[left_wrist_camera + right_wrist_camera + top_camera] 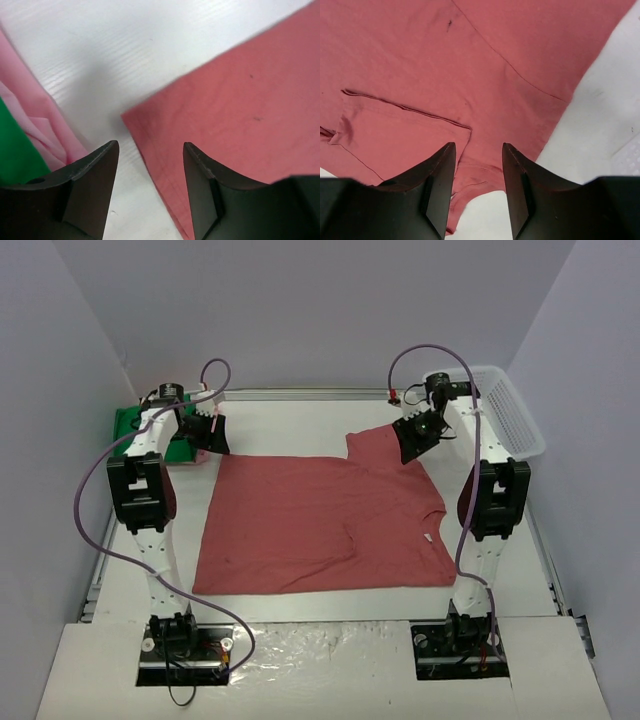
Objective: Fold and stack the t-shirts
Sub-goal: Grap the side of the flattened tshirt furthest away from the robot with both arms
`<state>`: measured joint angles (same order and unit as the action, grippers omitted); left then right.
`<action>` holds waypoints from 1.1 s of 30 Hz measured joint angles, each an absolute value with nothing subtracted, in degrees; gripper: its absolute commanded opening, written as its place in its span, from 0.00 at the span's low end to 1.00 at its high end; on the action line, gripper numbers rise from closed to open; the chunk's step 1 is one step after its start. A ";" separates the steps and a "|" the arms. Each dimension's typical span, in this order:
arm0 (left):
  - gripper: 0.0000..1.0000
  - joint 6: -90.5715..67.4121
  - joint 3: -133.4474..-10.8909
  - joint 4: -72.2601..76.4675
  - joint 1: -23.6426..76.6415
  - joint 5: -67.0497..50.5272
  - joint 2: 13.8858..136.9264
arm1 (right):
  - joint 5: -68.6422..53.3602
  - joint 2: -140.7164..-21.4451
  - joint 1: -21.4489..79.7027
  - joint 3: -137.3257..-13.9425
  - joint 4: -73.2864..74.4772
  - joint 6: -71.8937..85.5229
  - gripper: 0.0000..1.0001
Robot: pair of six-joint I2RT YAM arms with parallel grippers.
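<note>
The dusty-red t-shirt [320,525] lies spread flat in the middle of the table. My left gripper [207,432] is open and empty above the shirt's far-left corner [150,120]. My right gripper [412,440] is open and empty above the shirt's far-right sleeve [485,165]. The green t-shirt [128,422] and the pale pink t-shirt [35,115] lie together at the far left, mostly hidden behind the left arm. A strip of green cloth [15,150] shows at the left edge of the left wrist view.
A white mesh basket [510,410] stands at the far right, behind the right arm. Bare white table [290,420] lies beyond the red shirt, and a metal rail [300,393] runs along the far edge.
</note>
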<state>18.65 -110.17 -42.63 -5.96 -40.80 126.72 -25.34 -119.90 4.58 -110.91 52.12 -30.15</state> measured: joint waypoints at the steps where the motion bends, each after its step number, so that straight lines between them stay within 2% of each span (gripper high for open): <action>1: 0.53 18.20 -111.20 -42.48 -6.02 -40.18 127.76 | -25.34 -119.90 4.97 -110.91 52.34 -30.22 0.38; 11: 0.50 16.12 -117.86 -42.87 -6.35 -38.54 135.98 | -24.93 -119.90 8.25 -110.15 53.36 -31.48 0.37; 14: 0.42 15.75 -118.48 -43.44 -6.35 -38.85 137.12 | -24.69 -119.90 8.36 -109.78 53.45 -31.55 0.37; 21: 0.40 15.86 -118.52 -44.51 -6.33 -40.03 137.43 | -23.90 -120.86 8.29 -109.65 53.43 -31.57 0.36; 24: 0.36 16.34 -118.48 -45.01 -6.02 -40.23 137.43 | -23.68 -122.06 8.29 -109.65 53.43 -31.57 0.36; 28: 0.21 17.04 -118.39 -45.63 -5.45 -40.25 137.43 | -23.18 -123.28 8.29 -109.60 53.43 -31.57 0.35; 33: 0.11 17.37 -118.39 -45.91 -4.97 -40.23 137.53 | -22.72 -123.39 8.29 -109.58 53.43 -31.57 0.34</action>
<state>17.37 -118.39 -45.91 -4.97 -40.23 137.53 -22.72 -123.39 8.29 -109.58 53.43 -31.57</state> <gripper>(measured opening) 0.142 0.348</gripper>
